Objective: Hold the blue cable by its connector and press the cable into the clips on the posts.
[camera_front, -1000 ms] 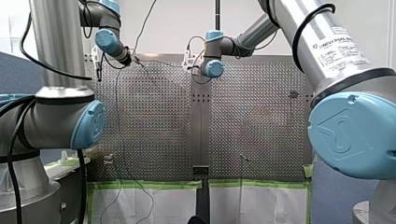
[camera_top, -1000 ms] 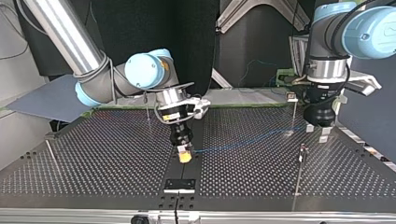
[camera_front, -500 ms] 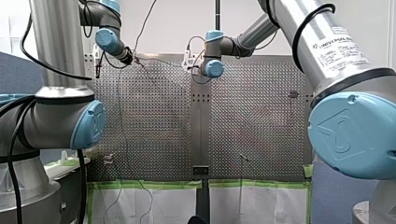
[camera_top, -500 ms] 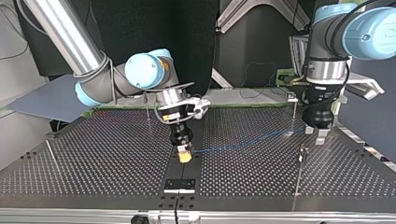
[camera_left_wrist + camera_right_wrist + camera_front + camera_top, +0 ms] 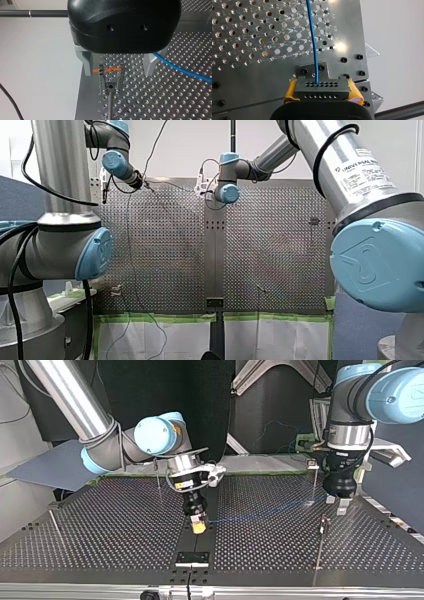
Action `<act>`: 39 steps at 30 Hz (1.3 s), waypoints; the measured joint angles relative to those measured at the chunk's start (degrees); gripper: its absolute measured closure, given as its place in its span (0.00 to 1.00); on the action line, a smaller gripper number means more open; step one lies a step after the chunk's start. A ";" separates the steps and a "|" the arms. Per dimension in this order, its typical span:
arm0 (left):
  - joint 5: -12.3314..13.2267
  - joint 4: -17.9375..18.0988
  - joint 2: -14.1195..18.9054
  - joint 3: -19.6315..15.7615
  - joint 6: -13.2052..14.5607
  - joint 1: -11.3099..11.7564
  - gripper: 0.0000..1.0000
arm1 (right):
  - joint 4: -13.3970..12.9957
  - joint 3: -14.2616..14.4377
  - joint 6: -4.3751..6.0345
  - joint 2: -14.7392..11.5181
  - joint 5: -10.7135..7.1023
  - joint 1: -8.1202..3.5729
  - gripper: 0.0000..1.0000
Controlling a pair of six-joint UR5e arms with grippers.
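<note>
Yellow pads point(image 5: 290, 90) of my right gripper point(image 5: 322, 87) are clamped on the dark connector point(image 5: 322, 91), squeezing it from both sides. The blue cable point(image 5: 313, 42) leaves the connector's upper row of holes and runs straight ahead over the perforated table point(image 5: 249, 30). Farther off, my left gripper point(image 5: 118, 72) holds its metal fingers point(image 5: 87, 65) apart. A post point(image 5: 110, 100) with a clip point(image 5: 111, 86) shows between them, and the cable passes just outside one finger, clear of the clip.
</note>
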 joint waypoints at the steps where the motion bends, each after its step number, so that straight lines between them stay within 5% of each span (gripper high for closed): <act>1: -0.01 0.00 0.00 0.00 0.00 0.00 0.02 | 0.02 -0.01 0.00 0.00 0.00 0.01 1.00; 13: -0.23 -0.93 0.16 -0.06 -0.82 -0.95 0.02 | 0.39 -0.03 -0.36 0.00 0.08 0.13 1.00; 24: -4.90 -4.29 -0.72 -0.17 -1.56 -6.12 0.02 | 0.41 -0.05 -0.50 0.00 0.23 0.04 1.00; 39: -11.01 -6.50 -2.89 -0.16 -8.36 -13.46 0.02 | 0.41 -0.01 -0.75 0.00 0.21 -0.19 1.00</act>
